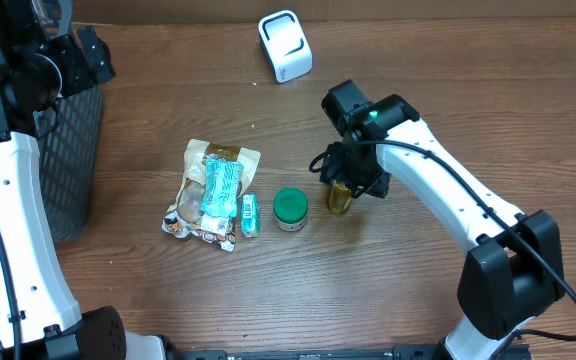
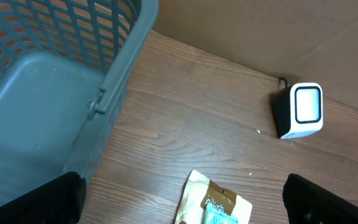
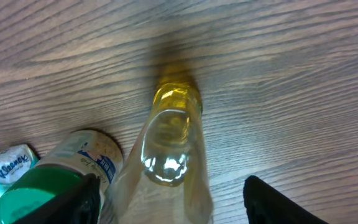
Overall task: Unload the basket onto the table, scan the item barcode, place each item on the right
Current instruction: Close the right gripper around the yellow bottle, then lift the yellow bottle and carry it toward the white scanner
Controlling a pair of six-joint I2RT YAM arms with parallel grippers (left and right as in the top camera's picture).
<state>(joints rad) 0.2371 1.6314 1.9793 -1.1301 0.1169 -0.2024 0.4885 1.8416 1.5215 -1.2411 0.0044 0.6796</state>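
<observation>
surface: wood-grain surface (image 1: 448, 90), carrying every item listed here.
task item: clear plastic bottle with yellow liquid (image 1: 340, 198), standing right of centre on the surface, directly under the right arm's wrist; yellow liquid pooled at the end resting on the wood, clear neck rising toward the wrist camera; no barcode readable in any view.
right end effector: right end effector (image 3: 171, 186) lowered around the bottle, jaws apart; left finger (image 3: 67, 202) close beside the bottle and the jar, right finger (image 3: 291, 208) clear of the bottle with bare wood showing between; not clamped on anything.
left end effector: left end effector (image 2: 182, 190) held high at the far left, above the basket's right rim; jaws spread wide, nothing between them, only the basket, the surface and the top of the snack packet below.
scanner: white box-shaped barcode scanner (image 1: 285, 45), at the far edge near the centre, well apart from the bottle, its window facing up and toward the near side; thin dark cable at its back in the left wrist view.
jar: green-lidded round jar (image 1: 290, 208), just left of the bottle, upright, lid up.
tissue pack: small teal tissue pack (image 1: 250, 215), just left of the jar, lying flat.
snack packet: crumpled brown-and-white snack packet (image 1: 213, 190), left of the tissue pack and touching it, lying flat.
basket: dark grey plastic mesh basket (image 1: 73, 150), at the far left edge of the surface, nothing visible inside it.
</observation>
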